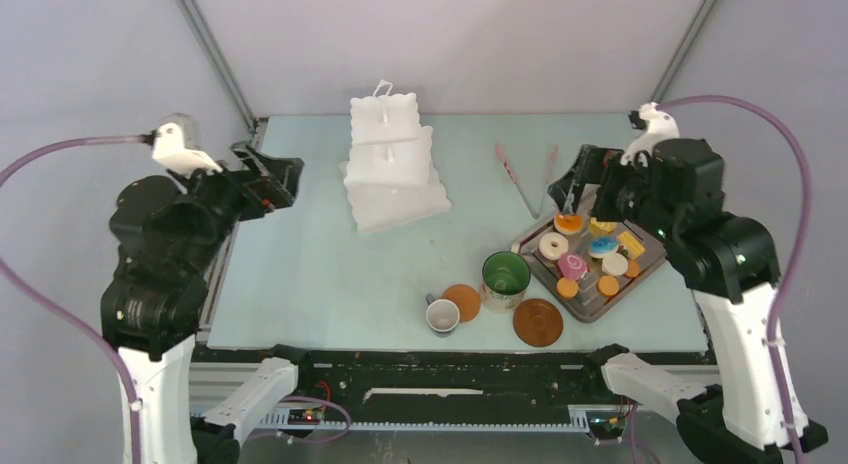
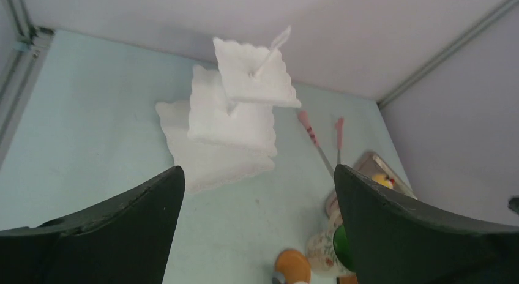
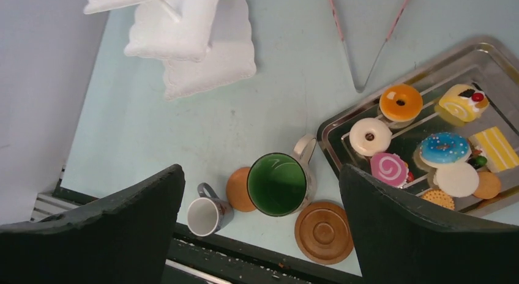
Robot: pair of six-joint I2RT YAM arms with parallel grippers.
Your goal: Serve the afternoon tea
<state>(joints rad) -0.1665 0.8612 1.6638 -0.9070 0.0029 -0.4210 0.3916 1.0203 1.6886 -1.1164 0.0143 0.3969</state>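
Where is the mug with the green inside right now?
In the top view, the green-lined mug stands right of centre near the front edge, between the white cup and the metal tray, beside the brown saucer.

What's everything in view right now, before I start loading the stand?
stand: 1, white, three tiers, far centre of table
tongs: 1, pinkish, right of stand
tray: 1, grey metal, right side
pastries: about ten, mixed colours, on the tray
mug: 1, green inside, left of tray
cup: 1, white, near edge, left of mug
small disc: 1, orange-brown, between cup and mug
saucer: 1, brown, near edge, right of mug
left tool: 1, black, open, at table's left edge
right tool: 1, black, open, above tray's far end
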